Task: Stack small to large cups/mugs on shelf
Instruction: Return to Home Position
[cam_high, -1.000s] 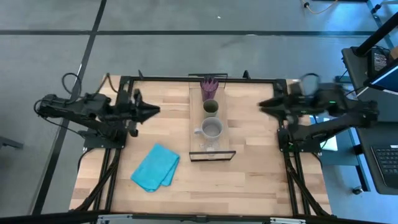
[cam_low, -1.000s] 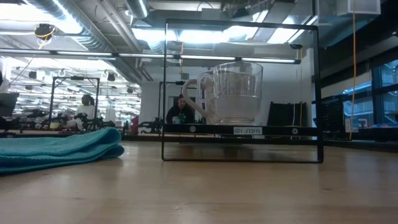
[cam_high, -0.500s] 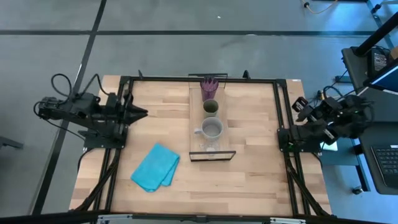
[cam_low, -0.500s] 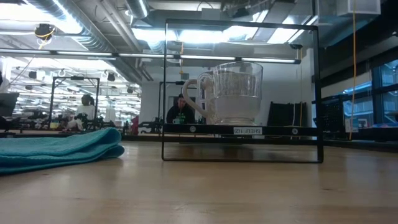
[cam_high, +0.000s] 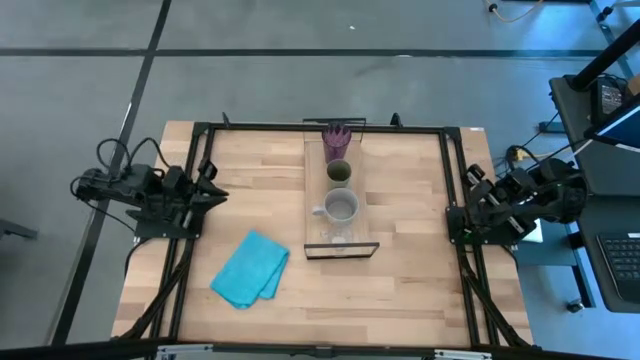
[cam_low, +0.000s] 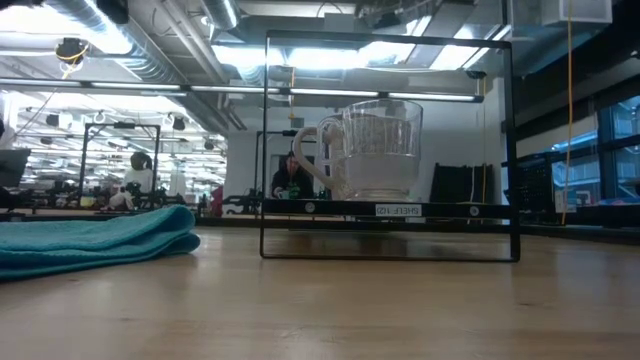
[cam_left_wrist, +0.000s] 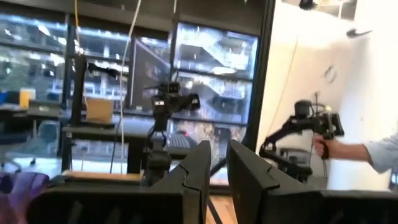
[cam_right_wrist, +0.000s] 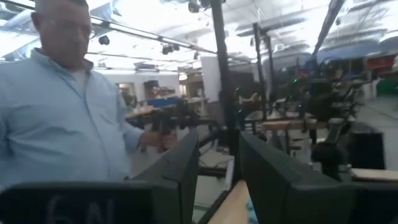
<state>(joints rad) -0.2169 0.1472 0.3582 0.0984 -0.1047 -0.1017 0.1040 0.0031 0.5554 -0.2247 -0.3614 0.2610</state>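
Four vessels stand in a row on the light-wood shelf (cam_high: 316, 150), each on its base: the tall purple tumbler (cam_high: 336, 140) farthest, then the dark olive-brown cup (cam_high: 339, 173), the grey handled mug (cam_high: 342, 208), and the tiny clear glass (cam_high: 335, 238) nearest. In the low view the glass (cam_low: 381, 150) stands in front of the mug (cam_low: 318, 152). My left gripper (cam_high: 216, 190) is drawn back at the table's left edge, slightly open and empty (cam_left_wrist: 217, 177). My right gripper (cam_high: 468, 196) is drawn back at the right edge, a little open and empty (cam_right_wrist: 219, 168).
A folded turquoise cloth (cam_high: 250, 268) lies on the table near left of the shelf. The shelf's black metal frame (cam_low: 390, 258) stands upright at its near end. A person in a light blue shirt (cam_right_wrist: 68, 106) stands beyond the table; a hand (cam_left_wrist: 339, 149) holds another arm's handle.
Both arms have drawn back from the shelf, the left toward the table's left edge and the right toward the right edge, folding in over their bases. The four vessels and the cloth have stayed where they were.
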